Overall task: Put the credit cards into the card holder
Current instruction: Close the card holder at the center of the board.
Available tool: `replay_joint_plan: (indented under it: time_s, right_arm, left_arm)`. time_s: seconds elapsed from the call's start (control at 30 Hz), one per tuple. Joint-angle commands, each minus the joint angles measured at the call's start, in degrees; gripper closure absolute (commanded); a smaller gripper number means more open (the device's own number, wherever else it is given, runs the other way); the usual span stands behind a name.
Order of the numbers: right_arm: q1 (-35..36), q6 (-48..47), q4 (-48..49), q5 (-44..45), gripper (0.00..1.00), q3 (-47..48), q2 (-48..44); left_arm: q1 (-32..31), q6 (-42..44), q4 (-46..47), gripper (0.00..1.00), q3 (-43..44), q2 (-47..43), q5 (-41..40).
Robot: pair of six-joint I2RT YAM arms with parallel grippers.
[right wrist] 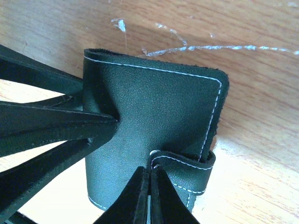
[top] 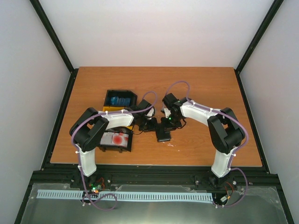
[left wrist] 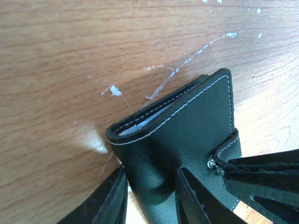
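The card holder (top: 163,134) is a black folded wallet, held up off the table between both arms. My left gripper (left wrist: 151,173) is shut across its lower folded part, with the leather dented between the fingers (left wrist: 191,198). My right gripper (right wrist: 150,170) is shut on the edge of the snap tab (right wrist: 187,173), which wraps round the wallet's side. A pale edge (left wrist: 136,126) shows inside the fold. Blue credit cards (top: 120,100) lie in the far bin, and a white card with red blotches (top: 117,138) lies in the near bin.
A black and yellow bin (top: 108,95) stands at the back left of the wooden table (top: 210,93). A second black bin (top: 103,145) sits beside the left arm's base. White scratches (left wrist: 187,63) mark the wood under the wallet.
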Motion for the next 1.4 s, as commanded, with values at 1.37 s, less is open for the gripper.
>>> replay_joint_plan:
  time_s: [1.37]
  right_arm:
    - [0.6,-1.5,-0.6,2.3,0.97,0.6,0.8]
  left_arm:
    - [-0.5,-0.6,-1.6,0.7,-1.3,1.8,0.8]
